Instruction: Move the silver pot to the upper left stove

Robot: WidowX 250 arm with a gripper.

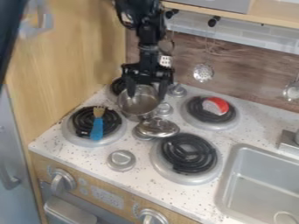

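Black claw (146, 93) hung spread over silver pot (137, 105), apparently placed to pinch rim for move onto upper left burner (116, 86).

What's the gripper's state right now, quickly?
Gripper: open, its fingers spread apart at the silver pot; whether they bear on the pot cannot be told.

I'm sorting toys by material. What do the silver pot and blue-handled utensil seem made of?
The silver pot looks like shiny metal, judging by its grey sheen. The blue-handled utensil seems plastic or silicone at its evenly coloured handle; its tan head could be wood or bristle.
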